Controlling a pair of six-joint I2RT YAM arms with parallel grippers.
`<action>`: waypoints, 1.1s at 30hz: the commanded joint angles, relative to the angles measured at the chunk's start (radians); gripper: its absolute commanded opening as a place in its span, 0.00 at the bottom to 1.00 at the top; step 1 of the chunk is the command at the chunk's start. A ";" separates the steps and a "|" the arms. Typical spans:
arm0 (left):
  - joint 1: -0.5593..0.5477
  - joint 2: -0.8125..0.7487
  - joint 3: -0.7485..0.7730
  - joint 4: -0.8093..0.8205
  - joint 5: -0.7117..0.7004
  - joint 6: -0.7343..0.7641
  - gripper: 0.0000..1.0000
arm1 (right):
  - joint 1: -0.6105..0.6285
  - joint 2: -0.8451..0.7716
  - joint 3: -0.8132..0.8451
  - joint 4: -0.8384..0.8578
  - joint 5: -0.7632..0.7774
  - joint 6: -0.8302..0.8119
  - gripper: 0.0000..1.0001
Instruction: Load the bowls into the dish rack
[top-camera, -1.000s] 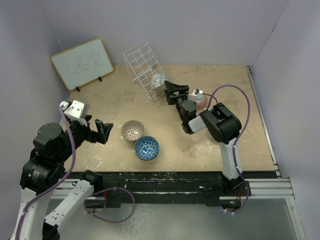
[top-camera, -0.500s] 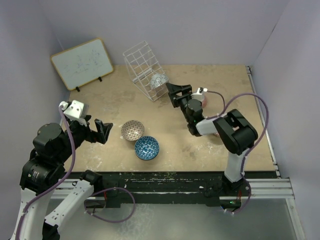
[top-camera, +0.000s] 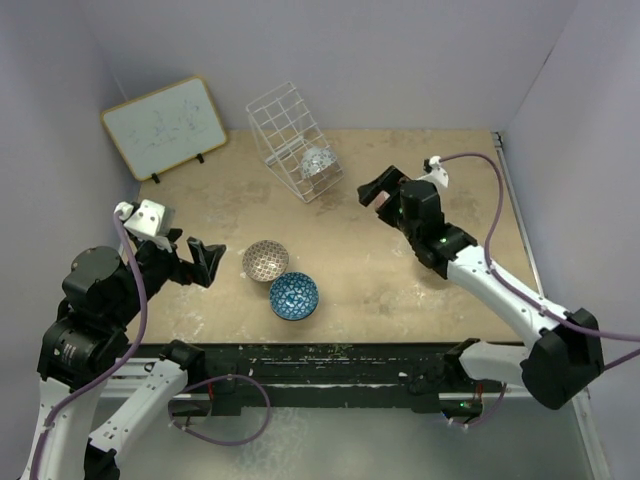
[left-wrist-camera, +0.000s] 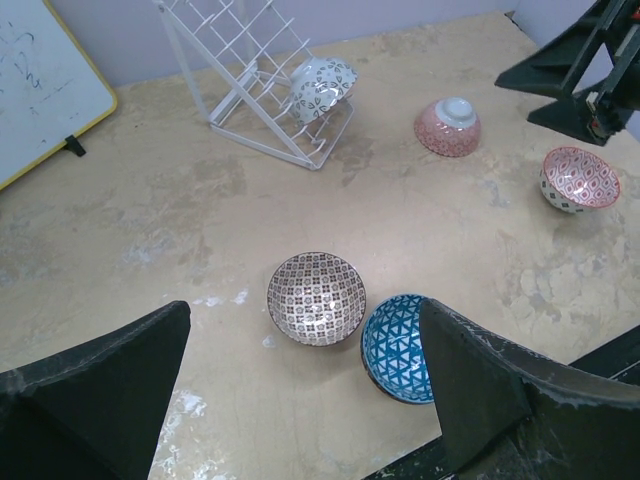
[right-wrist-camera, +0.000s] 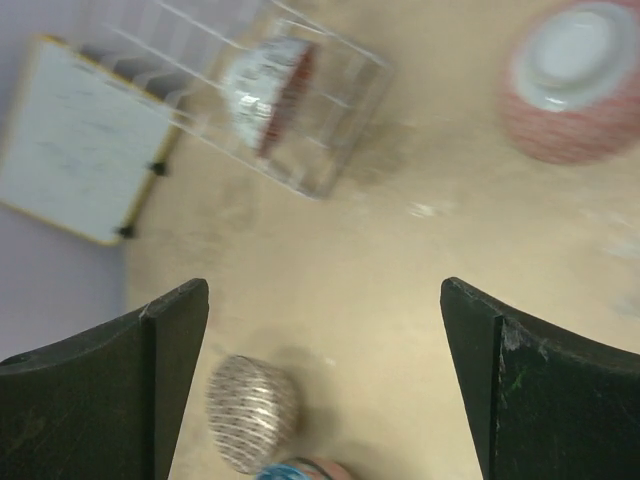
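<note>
**Tan tabletop, one bowl racked, four loose**

Tan tabletop (top-camera: 460, 160) fills the walled cell. The whiteboard (top-camera: 165, 125) is propped at the far left, and the dish rack (top-camera: 290, 135) stands tilted beside it, its long side running diagonally. A grey-patterned bowl (top-camera: 316, 160) sits on edge at the rack's lower end.

My left gripper (top-camera: 207, 262) hangs with its jaws wide apart and nothing between them. The brown-checked bowl (top-camera: 266, 260) lies straight ahead of it, mouth up, with the blue bowl (top-camera: 293, 295) just beside it on my side. The right gripper (top-camera: 383, 193) is likewise spread and empty, hovering right of the rack.

I judge the left arm nearer that pair and the right arm nearer the rest. From above, the right arm hides two bowls. The left wrist camera shows them: a pink bowl (left-wrist-camera: 448, 125) upside down and a red-patterned bowl (left-wrist-camera: 579, 178) upright. Of those two, the right wrist camera catches only the pink one.
</note>
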 joint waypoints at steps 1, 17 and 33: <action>0.006 0.010 0.021 0.055 0.041 -0.007 0.99 | -0.002 -0.047 0.099 -0.611 0.187 -0.065 1.00; 0.006 -0.044 -0.011 0.051 0.053 -0.026 0.99 | -0.230 0.069 0.025 -0.602 0.146 -0.176 0.67; 0.006 -0.055 -0.044 0.040 0.027 -0.017 0.99 | -0.290 0.211 -0.015 -0.500 0.101 -0.220 0.50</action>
